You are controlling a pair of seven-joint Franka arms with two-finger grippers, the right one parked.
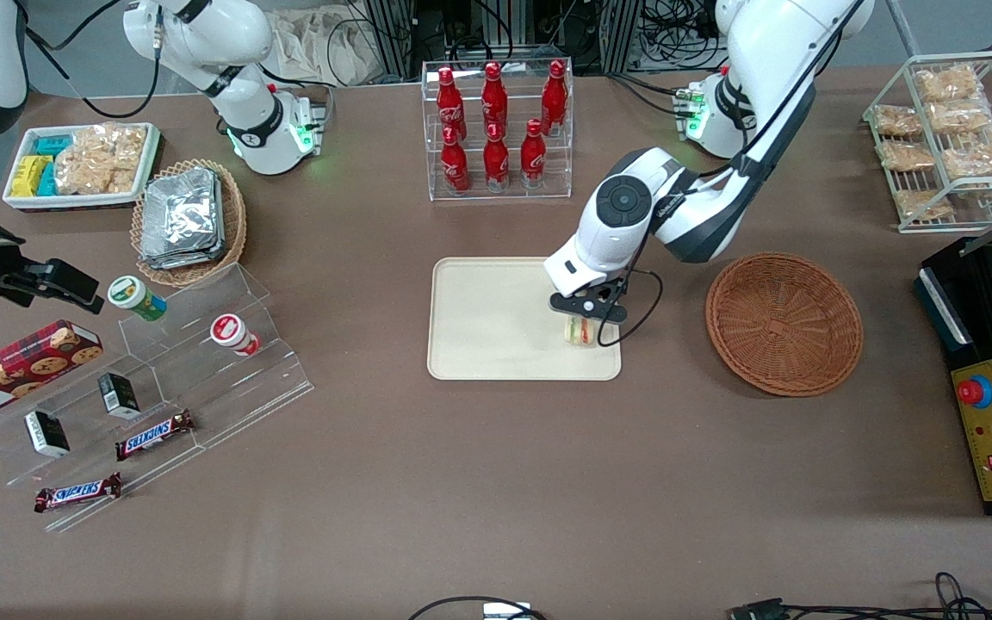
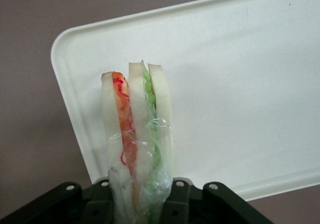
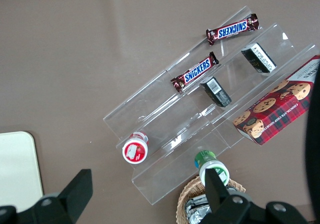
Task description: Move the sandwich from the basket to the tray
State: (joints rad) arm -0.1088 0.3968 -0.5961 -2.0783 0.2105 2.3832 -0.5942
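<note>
We see the sandwich (image 2: 137,134) (image 1: 584,323) pinched upright in the end effector, its wide end between the fingers and its layered edge pointing away from them, over the tray (image 1: 479,327) directly below. The end effector is closed on it, the fingers only as far apart as the wedge is thick. We judge it light and soft: pale bread slices with orange, red and green filling, in clear film that looks slippery, so a hard squeeze would crush it and a loose one might let it slide. Taking it across the flat bread faces, as here, seems best to us. The basket (image 1: 784,323) sits empty beside the end effector on the bench, toward the working arm's end.
</note>
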